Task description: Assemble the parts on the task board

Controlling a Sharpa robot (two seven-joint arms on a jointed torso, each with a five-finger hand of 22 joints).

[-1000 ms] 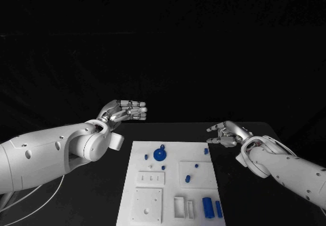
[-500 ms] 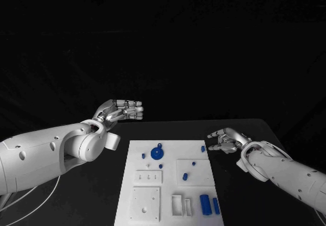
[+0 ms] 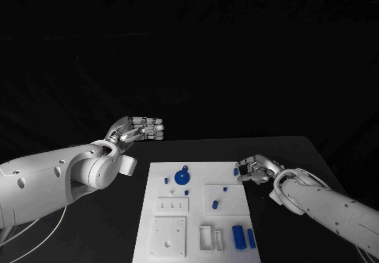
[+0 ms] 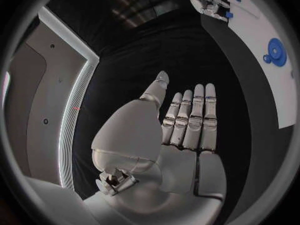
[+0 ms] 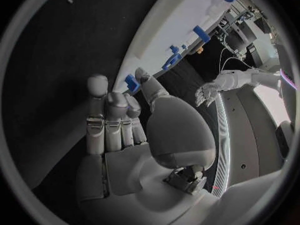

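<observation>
Reaching at the far right edge of the flat white plastic task board [image 3: 197, 213], the right hand [image 3: 257, 169] has its fingers parted just beside a small blue plastic peg [image 3: 236, 171], holding nothing. The peg looks light, rigid and smooth; I would pinch its sides. The left hand [image 3: 141, 128] hovers open, far left.

Bare black table [image 3: 292, 150] lies open beyond the task board [image 3: 199, 170] and on both its sides. The right hand [image 3: 254, 169] crowds the board's far right corner, beside a small blue peg [image 3: 236, 171]. The left hand [image 3: 141, 129] hangs over the table beyond the board's far left corner, leaving the near half of the board unobstructed from above.
</observation>
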